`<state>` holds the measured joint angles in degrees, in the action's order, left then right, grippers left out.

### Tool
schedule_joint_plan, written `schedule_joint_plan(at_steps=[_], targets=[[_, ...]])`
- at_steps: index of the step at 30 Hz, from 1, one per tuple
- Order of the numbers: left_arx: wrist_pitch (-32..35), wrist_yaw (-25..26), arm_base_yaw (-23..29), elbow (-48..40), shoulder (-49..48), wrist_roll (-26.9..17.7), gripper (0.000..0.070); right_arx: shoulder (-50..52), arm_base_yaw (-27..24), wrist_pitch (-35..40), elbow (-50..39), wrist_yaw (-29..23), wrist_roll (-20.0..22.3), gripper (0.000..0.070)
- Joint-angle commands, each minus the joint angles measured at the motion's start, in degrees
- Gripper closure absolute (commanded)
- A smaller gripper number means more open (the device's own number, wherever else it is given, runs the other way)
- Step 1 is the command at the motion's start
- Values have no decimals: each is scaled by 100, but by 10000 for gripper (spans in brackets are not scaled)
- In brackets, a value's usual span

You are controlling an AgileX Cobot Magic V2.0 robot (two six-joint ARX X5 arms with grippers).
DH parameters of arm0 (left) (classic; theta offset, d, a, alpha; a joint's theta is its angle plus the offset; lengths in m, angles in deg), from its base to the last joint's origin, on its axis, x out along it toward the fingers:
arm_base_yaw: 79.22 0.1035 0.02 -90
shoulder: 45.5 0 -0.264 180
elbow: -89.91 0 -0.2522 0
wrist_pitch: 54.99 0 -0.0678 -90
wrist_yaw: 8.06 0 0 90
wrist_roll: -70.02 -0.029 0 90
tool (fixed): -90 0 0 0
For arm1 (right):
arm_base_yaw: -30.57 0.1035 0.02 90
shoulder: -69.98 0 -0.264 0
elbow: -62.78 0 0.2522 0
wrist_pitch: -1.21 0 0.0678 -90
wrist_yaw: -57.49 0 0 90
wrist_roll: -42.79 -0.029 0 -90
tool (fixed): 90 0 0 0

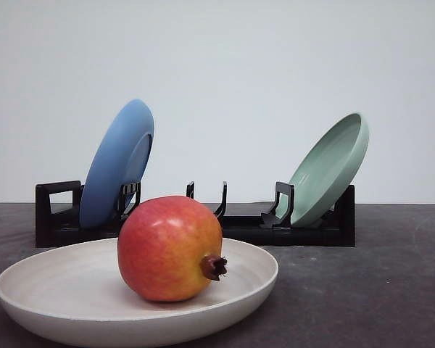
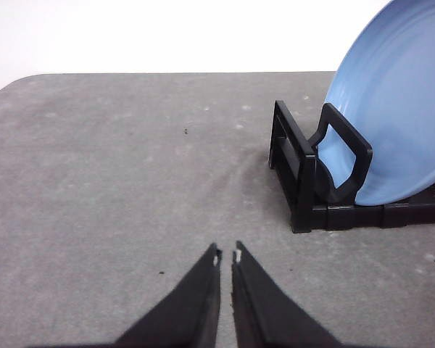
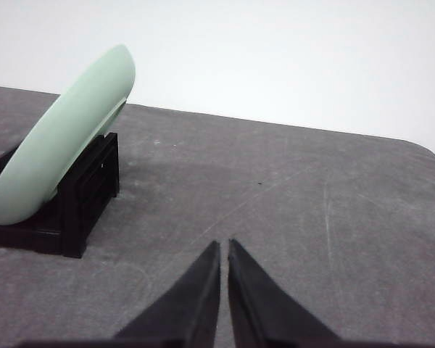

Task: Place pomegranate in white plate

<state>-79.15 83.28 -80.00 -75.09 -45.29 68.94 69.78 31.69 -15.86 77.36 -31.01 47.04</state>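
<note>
The pomegranate (image 1: 170,248), red with orange-yellow patches and a dark brown calyx pointing right, rests inside the white plate (image 1: 51,279) at the front of the table in the front view. My left gripper (image 2: 226,255) is shut with nothing between its black fingers, hovering over bare grey table beside the left end of the rack. Likewise shut and holding nothing, my right gripper (image 3: 224,245) hangs over bare table beside the rack's right end.
A black dish rack (image 1: 239,226) stands behind the white plate. A blue plate (image 1: 118,163) leans in its left slots (image 2: 395,109) and a pale green plate (image 1: 328,168) leans in its right slots (image 3: 61,141). Grey tabletop lies around both grippers.
</note>
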Motion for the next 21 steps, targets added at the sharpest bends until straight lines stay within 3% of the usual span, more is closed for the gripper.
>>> schedule_joint_plan(at_steps=[1,21], targets=[[14,-7,7,-55,-7,-83,695,0,4,76,-24,-7,-61,684],[14,-7,7,-55,-7,-83,695,0,4,76,-24,-6,-61,684]])
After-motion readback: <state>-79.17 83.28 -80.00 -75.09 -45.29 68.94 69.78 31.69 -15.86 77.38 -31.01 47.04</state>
